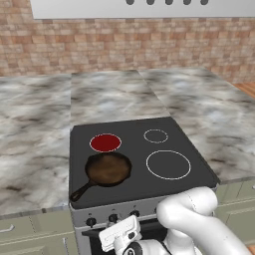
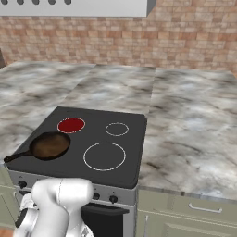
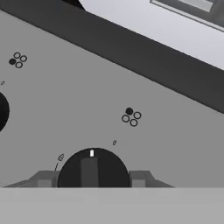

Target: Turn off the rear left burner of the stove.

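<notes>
The rear left burner [image 1: 105,142] [image 2: 71,125] glows red on the stove's black cooktop [image 1: 142,130] [image 2: 97,118]. In the hand view a black knob [image 3: 91,168] on the silver front panel [image 3: 78,96] sits between my fingertips [image 3: 43,180]. My gripper [image 3: 92,180] is shut on it. The knob's white mark [image 3: 91,153] points toward the top of that view. A four-dot icon [image 3: 131,116] with one dot filled sits up and right of the knob. My white hand [image 1: 119,234] hangs low against the panel's knob row.
A dark skillet [image 1: 108,169] [image 2: 50,145] rests on the front left burner, handle toward the front left. Two white rings mark the right burners [image 1: 168,164] [image 1: 155,135]. Another knob [image 3: 2,111] sits at the hand view's left edge. Marble counters flank the stove.
</notes>
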Robot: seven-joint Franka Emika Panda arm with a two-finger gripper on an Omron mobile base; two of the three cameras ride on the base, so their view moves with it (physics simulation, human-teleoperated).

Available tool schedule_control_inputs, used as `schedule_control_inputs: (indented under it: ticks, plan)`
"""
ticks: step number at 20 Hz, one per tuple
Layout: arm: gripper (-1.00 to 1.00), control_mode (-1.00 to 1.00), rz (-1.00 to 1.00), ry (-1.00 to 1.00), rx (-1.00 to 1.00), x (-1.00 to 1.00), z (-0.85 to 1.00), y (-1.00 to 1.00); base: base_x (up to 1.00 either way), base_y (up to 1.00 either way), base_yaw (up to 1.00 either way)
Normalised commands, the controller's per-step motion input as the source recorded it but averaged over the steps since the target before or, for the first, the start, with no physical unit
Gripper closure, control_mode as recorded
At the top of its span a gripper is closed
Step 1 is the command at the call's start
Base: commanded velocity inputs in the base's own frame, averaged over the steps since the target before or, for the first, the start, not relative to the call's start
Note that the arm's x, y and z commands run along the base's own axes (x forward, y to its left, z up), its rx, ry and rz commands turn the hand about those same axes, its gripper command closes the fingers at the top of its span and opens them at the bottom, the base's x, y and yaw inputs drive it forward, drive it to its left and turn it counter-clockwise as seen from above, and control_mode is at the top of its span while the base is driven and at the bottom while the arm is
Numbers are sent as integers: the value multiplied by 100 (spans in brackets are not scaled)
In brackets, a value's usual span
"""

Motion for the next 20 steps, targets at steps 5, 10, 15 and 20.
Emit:
schedule_control_inputs:
  ticks: [5,10,15,20]
  plan:
    - [100,-100,1,-2,54,0,27,0,0,0,0]
    - [100,-100,0,-1,55,0,23,0,0,0,0]
    - [100,-100,-1,0,51,0,23,3,0,0,0]
    - [100,-100,-3,0,49,0,20,6,0,0,0]
